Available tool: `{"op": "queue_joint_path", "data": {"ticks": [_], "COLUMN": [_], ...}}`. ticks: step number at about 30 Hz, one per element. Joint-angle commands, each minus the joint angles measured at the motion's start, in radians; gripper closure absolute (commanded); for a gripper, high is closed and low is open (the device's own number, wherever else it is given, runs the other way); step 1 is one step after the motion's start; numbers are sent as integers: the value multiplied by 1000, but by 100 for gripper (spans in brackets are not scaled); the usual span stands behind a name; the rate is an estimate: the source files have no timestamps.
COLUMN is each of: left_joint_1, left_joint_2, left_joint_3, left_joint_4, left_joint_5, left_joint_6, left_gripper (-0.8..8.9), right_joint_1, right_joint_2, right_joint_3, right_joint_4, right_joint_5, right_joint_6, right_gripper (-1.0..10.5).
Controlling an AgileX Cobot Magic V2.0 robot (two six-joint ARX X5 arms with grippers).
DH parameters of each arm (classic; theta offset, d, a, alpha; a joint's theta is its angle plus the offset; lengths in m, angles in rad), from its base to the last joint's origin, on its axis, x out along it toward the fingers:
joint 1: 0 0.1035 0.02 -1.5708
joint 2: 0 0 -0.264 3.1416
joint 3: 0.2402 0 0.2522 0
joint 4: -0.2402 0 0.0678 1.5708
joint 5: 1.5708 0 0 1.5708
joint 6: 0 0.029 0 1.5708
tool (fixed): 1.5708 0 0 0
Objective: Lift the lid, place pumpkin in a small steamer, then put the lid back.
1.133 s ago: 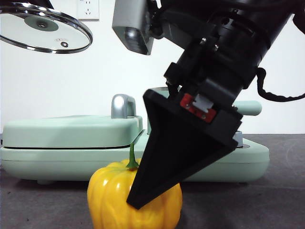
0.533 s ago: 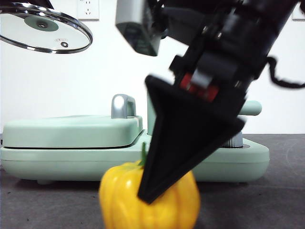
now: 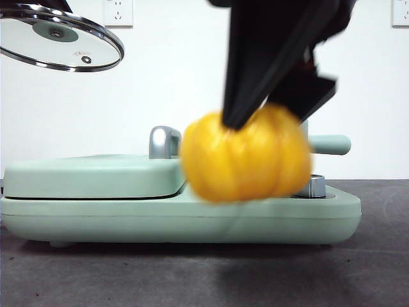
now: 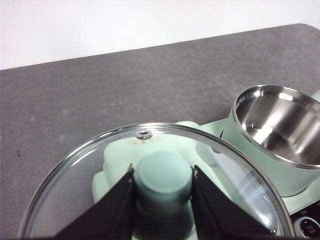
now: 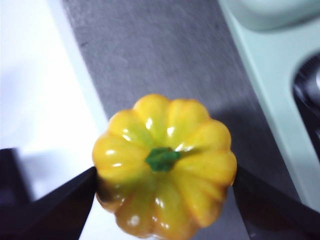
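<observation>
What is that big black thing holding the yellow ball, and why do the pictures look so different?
It's a robot with two arms, and each arm ends in a gripper with two black jaws. The yellow ball is a toy pumpkin. One picture looks level across the table: there the right gripper holds the pumpkin in the air, in front of a mint-green cooker. The other two come from cameras on the arms' wrists. One looks down at the pumpkin between its jaws. The other shows the left gripper pinching the knob of a glass lid, held up beside the open steamer, which looks empty.
</observation>
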Motion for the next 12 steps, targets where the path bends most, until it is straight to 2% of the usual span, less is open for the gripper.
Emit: {"op": "queue_joint_path", "data": {"ticks": [1,7,12], "left_joint_1": [-3,-3,-3], "left_joint_2": [-1,-1,-1], "left_joint_3": [15,15,15], "left_joint_4": [30,30,30], "left_joint_5": [-4,-4,-4], "left_joint_6": [7,6,7], "left_gripper": [796,796,796], "right_joint_1": [-19,-103,-179], "right_joint_2": [10,12,22], "right_joint_3": [90,248,359], "right_joint_4": [-91,-231,-294], "right_joint_5": [4,69,151], "right_joint_6": [49,127,150], "right_gripper": [562,562,562]}}
